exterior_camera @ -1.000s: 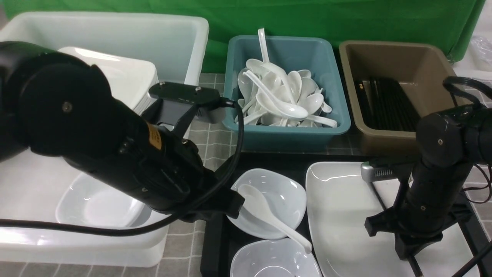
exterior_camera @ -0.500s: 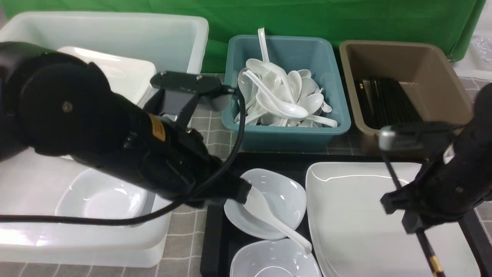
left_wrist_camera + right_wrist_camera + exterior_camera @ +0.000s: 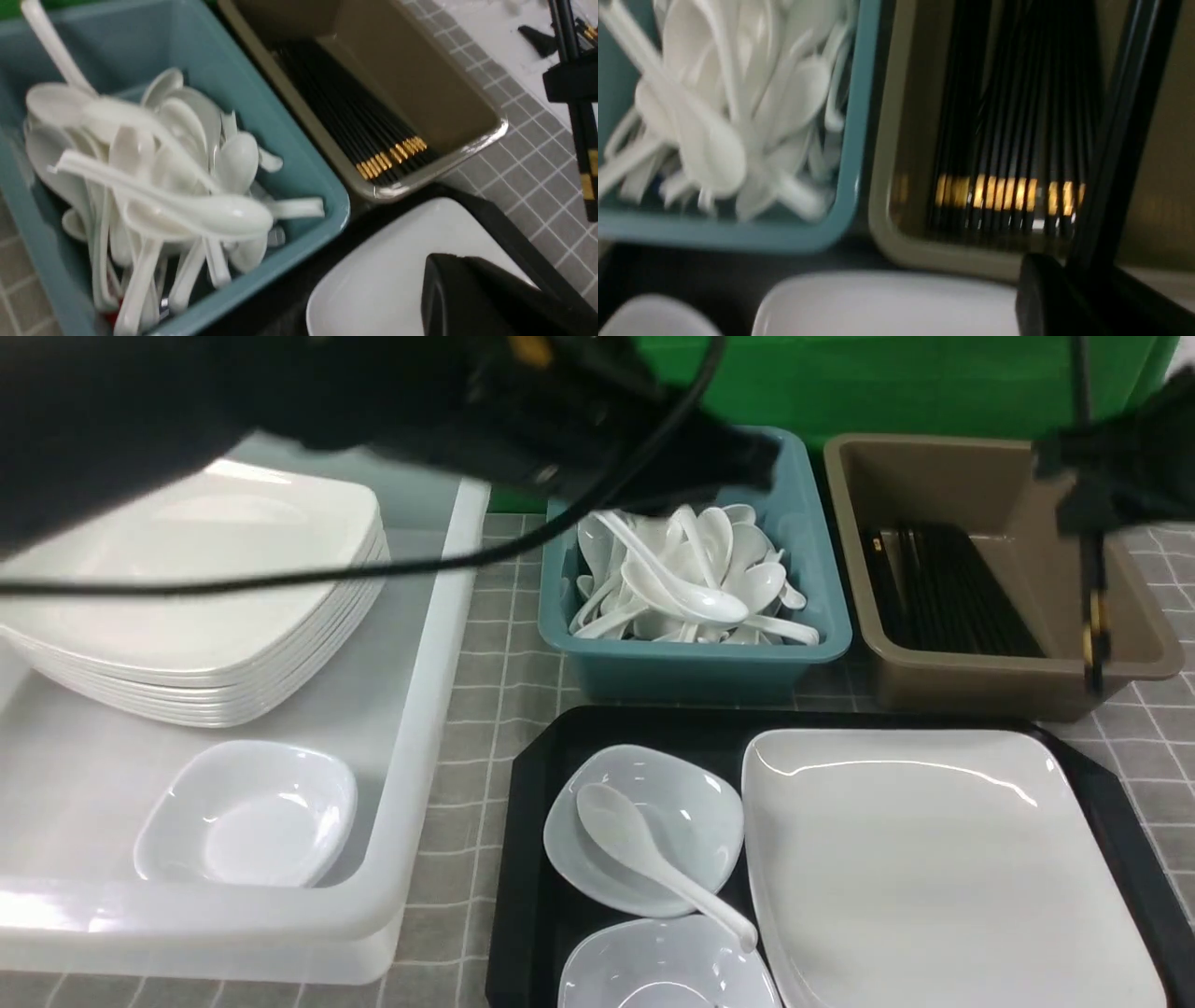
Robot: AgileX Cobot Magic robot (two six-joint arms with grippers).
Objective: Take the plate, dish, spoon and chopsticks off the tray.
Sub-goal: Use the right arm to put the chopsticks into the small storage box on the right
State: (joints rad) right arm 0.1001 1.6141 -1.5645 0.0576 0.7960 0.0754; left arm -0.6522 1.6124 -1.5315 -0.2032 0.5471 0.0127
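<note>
The black tray [image 3: 527,859] holds the large white plate [image 3: 934,859] on its right side. To the plate's left sits a small white dish [image 3: 695,803] with the spoon [image 3: 644,859] lying in it, and a second dish [image 3: 653,975] lies nearer me. My right gripper [image 3: 1088,476] is high above the brown bin's right end, shut on the chopsticks [image 3: 1090,616], which hang down from it. The right wrist view shows the chopsticks [image 3: 1120,130] running out over that bin. My left gripper [image 3: 756,462] is raised above the teal bin, shut and empty; its black fingers [image 3: 448,280] show over the plate [image 3: 387,270].
Behind the tray stand a teal bin [image 3: 812,649] heaped with white spoons and a brown bin [image 3: 980,686] holding several black chopsticks. On the left, a white tub [image 3: 420,728] contains a stack of plates [image 3: 215,588] and a small dish [image 3: 243,817].
Both arms rose from the tray. The right gripper carried the chopsticks up and back over the brown bin. The left gripper left the spoon in the dish and swung up over the teal bin.
</note>
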